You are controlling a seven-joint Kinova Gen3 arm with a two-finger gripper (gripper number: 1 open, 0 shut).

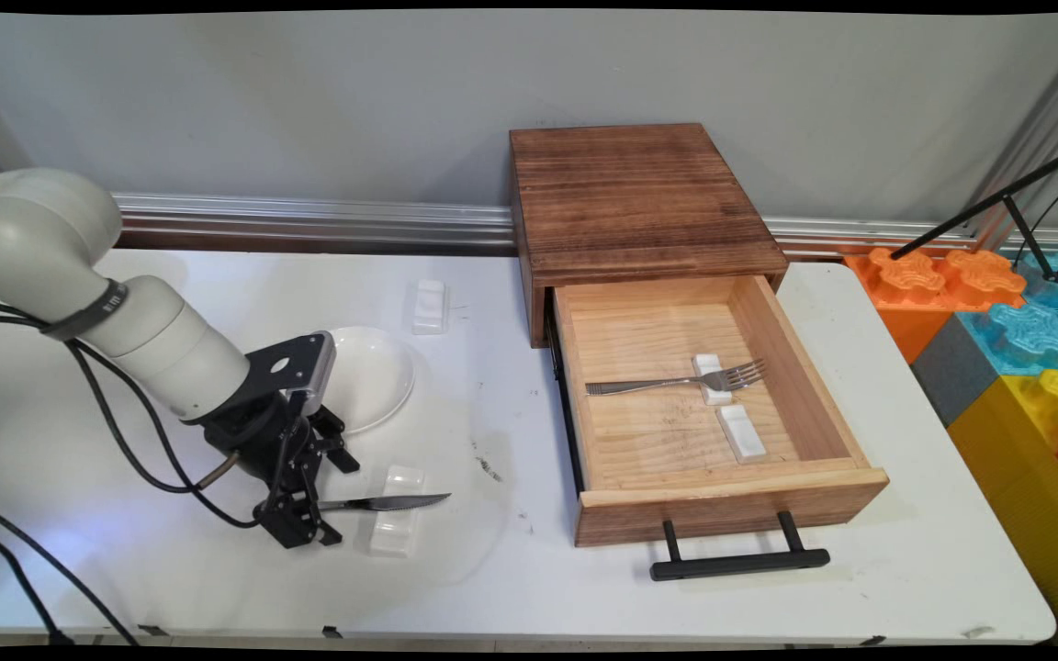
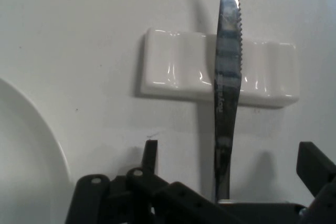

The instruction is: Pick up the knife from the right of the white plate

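Claw (image 1: 301, 525) at lower left of the frame is open above the handle of the steak knife (image 1: 388, 502) on the white rest (image 1: 398, 523) on the desk (image 1: 511, 569); a thin end-grip might let it pivot.

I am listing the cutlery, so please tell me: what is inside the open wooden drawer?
Inside the drawer a fork lies with its neck on a white rest; a second white rest beside it is bare. The part under the wooden top is hidden.
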